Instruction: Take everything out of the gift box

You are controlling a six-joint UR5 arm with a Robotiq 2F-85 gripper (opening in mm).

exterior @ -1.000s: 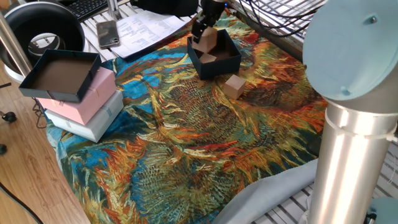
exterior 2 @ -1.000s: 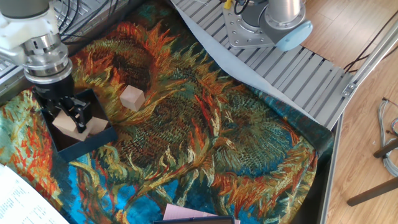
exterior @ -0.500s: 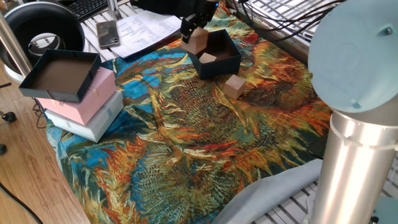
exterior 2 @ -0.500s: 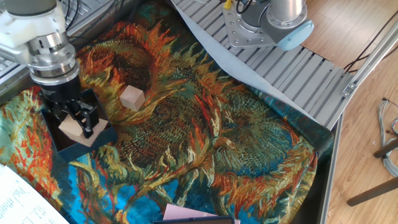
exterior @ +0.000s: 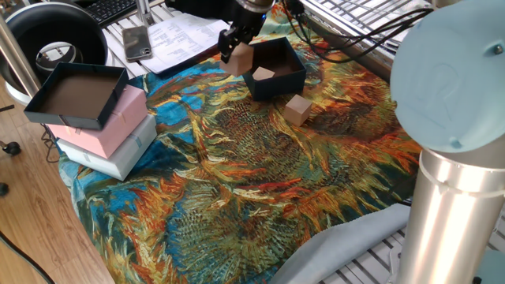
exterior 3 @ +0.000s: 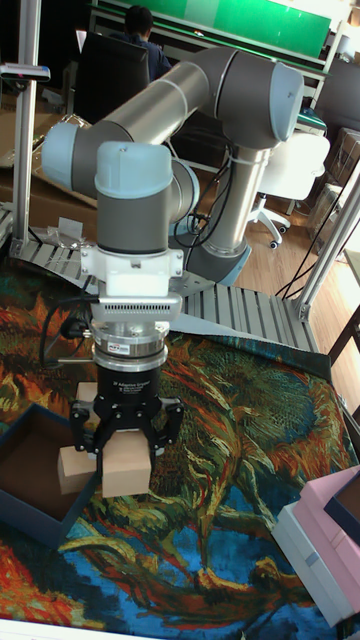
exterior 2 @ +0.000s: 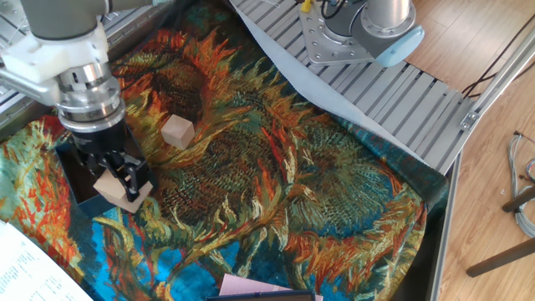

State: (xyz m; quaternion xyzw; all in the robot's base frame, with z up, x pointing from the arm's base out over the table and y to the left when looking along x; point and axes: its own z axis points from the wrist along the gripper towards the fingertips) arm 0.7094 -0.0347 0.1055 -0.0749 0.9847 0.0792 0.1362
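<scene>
The gift box (exterior: 279, 84) is a small navy box at the back of the sunflower cloth. One wooden cube (exterior: 263, 73) lies inside it. My gripper (exterior: 238, 54) is shut on a second, slightly bigger cube (exterior: 240, 60), held in the air just outside the box's left wall. A third cube (exterior: 297, 109) rests on the cloth beside the box. In the other fixed view the gripper (exterior 2: 119, 186) and its cube (exterior 2: 115, 192) hide most of the box (exterior 2: 70, 172); the loose cube (exterior 2: 177, 131) lies to the right. The tall view shows gripper (exterior 3: 125, 458), held cube (exterior 3: 126, 472), box (exterior 3: 38, 514) and inner cube (exterior 3: 74, 470).
A larger navy tray (exterior: 47, 110) sits on a pink box (exterior: 120, 118) stacked on a white box (exterior: 126, 151) at the cloth's left edge. A phone (exterior: 136, 42) and papers (exterior: 183, 35) lie behind. The robot's base column (exterior: 450, 197) stands at the right.
The gripper has carried the cube sideways over the gift box's wall. The other two cubes have not moved.
</scene>
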